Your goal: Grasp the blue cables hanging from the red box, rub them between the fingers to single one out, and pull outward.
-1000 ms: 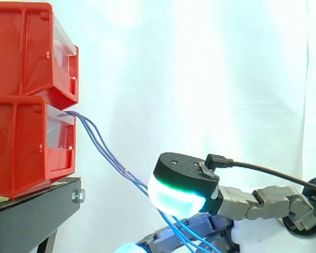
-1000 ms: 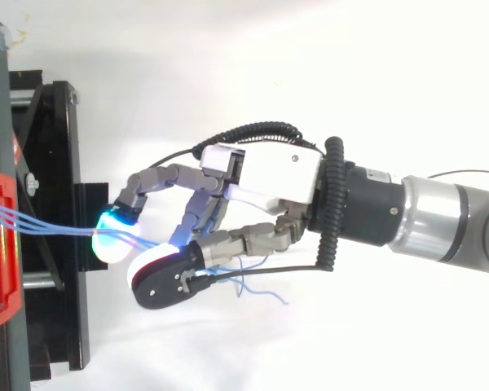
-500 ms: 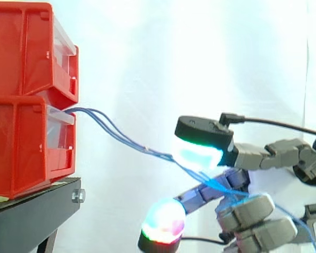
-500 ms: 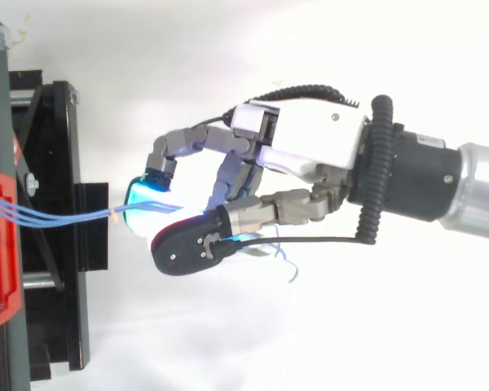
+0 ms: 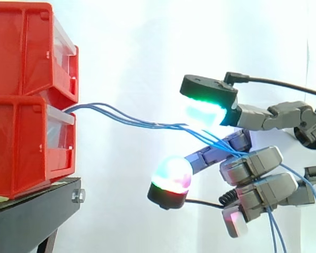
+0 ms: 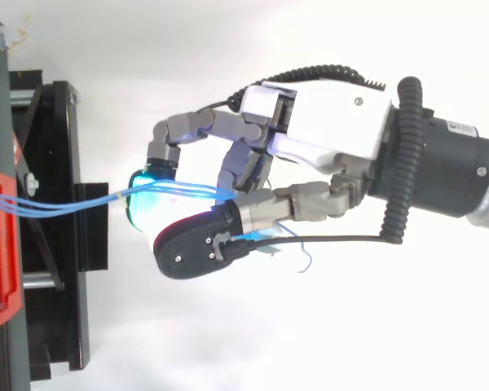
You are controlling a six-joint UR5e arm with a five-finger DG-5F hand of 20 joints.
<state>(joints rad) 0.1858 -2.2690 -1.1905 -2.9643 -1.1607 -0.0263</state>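
Note:
Several thin blue cables (image 5: 126, 120) come out of the lower red bin (image 5: 21, 147) and run almost level to my hand (image 5: 253, 163). They pass under the green-glowing thumb pad (image 5: 204, 112) and over the curled fingers, then hang down behind the hand at the right (image 5: 274, 232). From above, the cables (image 6: 65, 204) stretch from the red bin (image 6: 4, 244) to the hand (image 6: 326, 122), whose fingers and thumb are curled round them. One fingertip (image 5: 171, 176) glows red and green below the cables, clear of them.
A second red bin (image 5: 26, 47) sits stacked on the lower one. Both rest on a black stand (image 5: 37, 211) at the left. A white curtain hangs behind, with open room between the bins and the hand.
The hand has risen and drawn back to the right, away from the bins. The cables, sloping steeply down before, now run nearly level and straighter.

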